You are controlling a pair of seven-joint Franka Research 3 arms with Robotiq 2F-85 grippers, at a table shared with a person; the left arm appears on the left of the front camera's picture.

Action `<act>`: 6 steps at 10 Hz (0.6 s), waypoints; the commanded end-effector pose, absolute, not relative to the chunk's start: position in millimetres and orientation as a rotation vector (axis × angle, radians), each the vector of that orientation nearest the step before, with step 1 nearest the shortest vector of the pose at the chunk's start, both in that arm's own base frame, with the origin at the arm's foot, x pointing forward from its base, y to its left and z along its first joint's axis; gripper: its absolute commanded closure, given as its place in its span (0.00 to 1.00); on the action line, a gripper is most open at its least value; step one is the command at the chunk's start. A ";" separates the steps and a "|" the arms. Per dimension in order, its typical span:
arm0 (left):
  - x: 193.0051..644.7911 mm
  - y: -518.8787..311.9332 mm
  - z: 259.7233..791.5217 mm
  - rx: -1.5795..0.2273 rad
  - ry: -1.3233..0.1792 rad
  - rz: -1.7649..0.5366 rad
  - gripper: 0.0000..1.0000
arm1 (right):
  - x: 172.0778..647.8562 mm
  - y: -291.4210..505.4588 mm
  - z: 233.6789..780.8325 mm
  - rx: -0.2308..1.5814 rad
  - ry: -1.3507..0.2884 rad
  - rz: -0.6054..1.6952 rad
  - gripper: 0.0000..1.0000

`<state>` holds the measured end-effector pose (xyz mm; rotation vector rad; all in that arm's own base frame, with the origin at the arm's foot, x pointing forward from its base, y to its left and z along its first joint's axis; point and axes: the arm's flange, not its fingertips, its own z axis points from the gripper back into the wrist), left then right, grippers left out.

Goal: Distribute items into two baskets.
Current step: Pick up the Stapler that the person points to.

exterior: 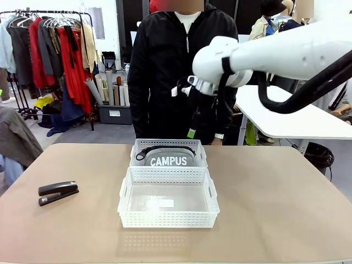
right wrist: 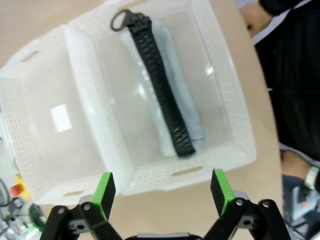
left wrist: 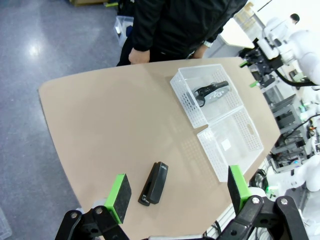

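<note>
Two baskets (exterior: 168, 169) are set touching at the middle of the tabletop (exterior: 275, 192): the pouch (exterior: 168, 159) is laid in the far basket (exterior: 168, 142), and the near basket (exterior: 168, 218) is seen empty, probably meant for the stapler (exterior: 58, 192) by the left edge. The left tool (left wrist: 178, 192), aimed at the stapler, and the right tool (right wrist: 162, 192) are both released, grasping nothing.

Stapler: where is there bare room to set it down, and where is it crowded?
The near basket is bare inside, bordered by the far basket, which the pouch mostly fills. The table lies bare right of both baskets, and between the stapler and the baskets. Crowded: the far basket.
</note>
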<state>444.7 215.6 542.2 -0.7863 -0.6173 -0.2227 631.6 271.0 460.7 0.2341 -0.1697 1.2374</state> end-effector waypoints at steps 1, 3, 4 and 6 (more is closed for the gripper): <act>442.9 215.5 543.8 -0.789 -0.621 -0.225 0.00 | 595.4 247.3 482.0 0.296 -0.164 1.160 0.00; 442.9 215.5 543.8 -0.789 -0.621 -0.225 0.00 | 597.6 208.9 504.5 0.336 -0.159 1.066 0.00; 442.9 215.5 543.8 -0.789 -0.621 -0.225 0.00 | 592.5 189.6 509.8 0.361 -0.153 1.009 0.00; 442.9 215.5 543.8 -0.789 -0.621 -0.225 0.00 | 589.1 139.1 505.6 0.417 -0.142 0.891 0.00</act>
